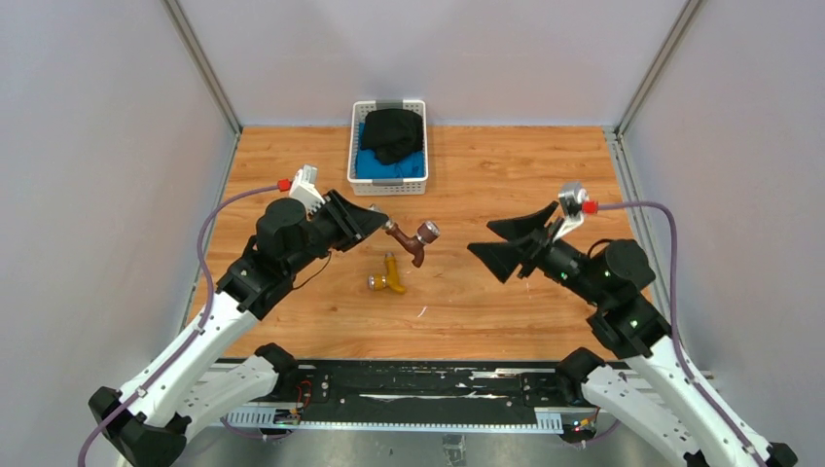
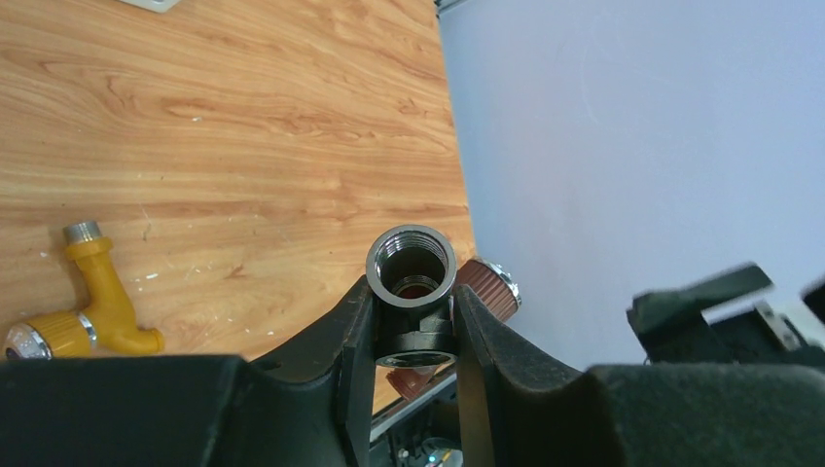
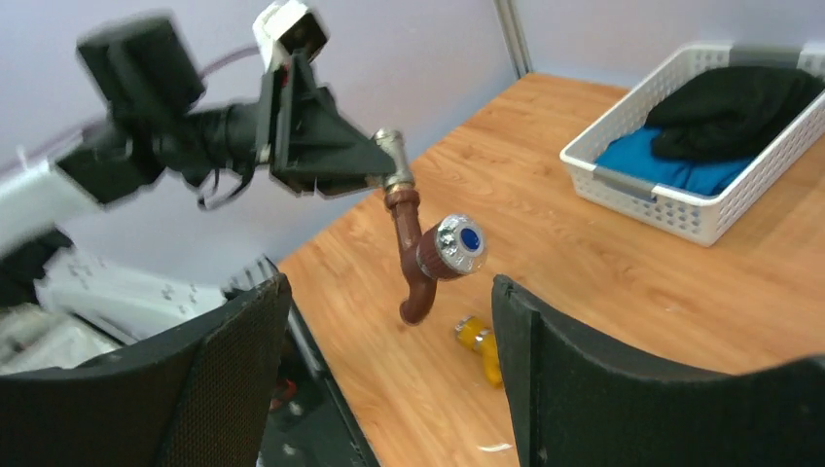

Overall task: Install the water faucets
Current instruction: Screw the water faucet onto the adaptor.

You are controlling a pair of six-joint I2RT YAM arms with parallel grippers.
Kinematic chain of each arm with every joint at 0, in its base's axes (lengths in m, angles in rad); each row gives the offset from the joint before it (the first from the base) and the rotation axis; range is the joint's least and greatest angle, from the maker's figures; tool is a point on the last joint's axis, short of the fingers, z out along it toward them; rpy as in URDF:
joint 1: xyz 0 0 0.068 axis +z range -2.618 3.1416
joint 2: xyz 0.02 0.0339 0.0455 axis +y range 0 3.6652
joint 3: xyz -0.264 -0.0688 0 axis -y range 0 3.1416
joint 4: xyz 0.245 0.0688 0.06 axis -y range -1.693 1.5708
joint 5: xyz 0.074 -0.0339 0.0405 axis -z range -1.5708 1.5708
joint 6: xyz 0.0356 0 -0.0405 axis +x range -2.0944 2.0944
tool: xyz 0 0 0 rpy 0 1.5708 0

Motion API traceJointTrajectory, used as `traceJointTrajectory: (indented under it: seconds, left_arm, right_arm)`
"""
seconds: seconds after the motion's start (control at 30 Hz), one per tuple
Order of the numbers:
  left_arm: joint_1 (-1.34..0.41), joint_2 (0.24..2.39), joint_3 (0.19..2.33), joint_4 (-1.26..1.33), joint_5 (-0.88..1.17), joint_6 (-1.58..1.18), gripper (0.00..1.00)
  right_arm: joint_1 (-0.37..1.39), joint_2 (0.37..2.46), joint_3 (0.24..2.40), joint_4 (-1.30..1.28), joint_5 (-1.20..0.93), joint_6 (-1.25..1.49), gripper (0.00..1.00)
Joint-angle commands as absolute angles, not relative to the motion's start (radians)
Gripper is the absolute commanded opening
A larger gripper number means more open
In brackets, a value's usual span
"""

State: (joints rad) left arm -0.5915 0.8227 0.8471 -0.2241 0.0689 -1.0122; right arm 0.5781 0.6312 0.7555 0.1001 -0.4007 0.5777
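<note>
My left gripper (image 1: 380, 222) (image 2: 416, 323) is shut on a stubby grey metal fitting (image 1: 391, 228) (image 2: 412, 265) whose open threaded end faces the wrist camera. The dark reddish-brown water faucet (image 1: 415, 241) (image 3: 416, 265) is joined to that fitting and hangs above the table, its blue-marked knob (image 3: 458, 244) turned toward the right arm. The brass-yellow faucet (image 1: 389, 276) (image 2: 98, 303) (image 3: 480, 343) lies loose on the wooden table just below it. To the right, my right gripper (image 1: 482, 237) (image 3: 389, 292) stands open and empty, pointing at the brown faucet from a short distance.
A white basket (image 1: 354, 146) (image 3: 634, 187) holding black and blue cloth stands at the back of the table. Grey walls enclose both sides. A black rail (image 1: 418, 384) runs along the near edge between the arm bases.
</note>
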Motion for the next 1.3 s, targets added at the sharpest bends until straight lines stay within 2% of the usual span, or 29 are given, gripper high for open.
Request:
traceJointTrajectory:
  seconds: [0.0,0.17,0.27,0.37,0.4,0.57,0.73,0.87,1.03,1.27]
  left_arm:
    - [-0.591,0.871,0.951,-0.276,0.087,-1.04,0.0]
    - [-0.591,0.933,1.022,-0.367,0.099,-1.028,0.0]
    - [-0.591,0.933,1.029,-0.386,0.099,-1.023,0.0]
    - [-0.591,0.927,1.028,-0.403,0.097,-1.023,0.0]
    - [-0.591,0.925,1.028,-0.41,0.095,-1.023,0.0]
    - [-0.591,0.914,1.043,-0.443,0.077,-1.022,0.0]
    - [-0.591,0.904,1.051,-0.445,0.071,-1.02,0.0]
    - [-0.591,0.908,1.056,-0.44,0.083,-1.02,0.0]
    - [-0.591,0.91,1.045,-0.422,0.1,-1.024,0.0]
    - [-0.582,0.91,1.033,-0.399,0.131,-1.049,0.0]
  right_arm:
    - [0.738,0.549,0.764,-0.102,-0.229,-0.002,0.76]
    - [1.028,0.606,0.799,-0.146,0.062,-0.313,0.79]
    - [1.142,0.681,0.813,-0.067,0.223,-0.377,0.79]
    - [1.168,0.751,0.849,-0.033,0.182,-0.418,0.61]
    - [1.182,0.766,0.843,-0.016,0.171,-0.48,0.59]
    - [1.35,0.778,0.682,0.23,0.324,-0.971,0.74]
    - [1.409,0.788,0.573,0.376,0.355,-1.264,0.85]
    - [1.429,0.853,0.518,0.524,0.404,-1.444,0.86]
    - [1.436,0.989,0.451,0.863,0.434,-1.646,0.88]
    - [1.435,1.144,0.455,0.976,0.47,-1.718,0.89]
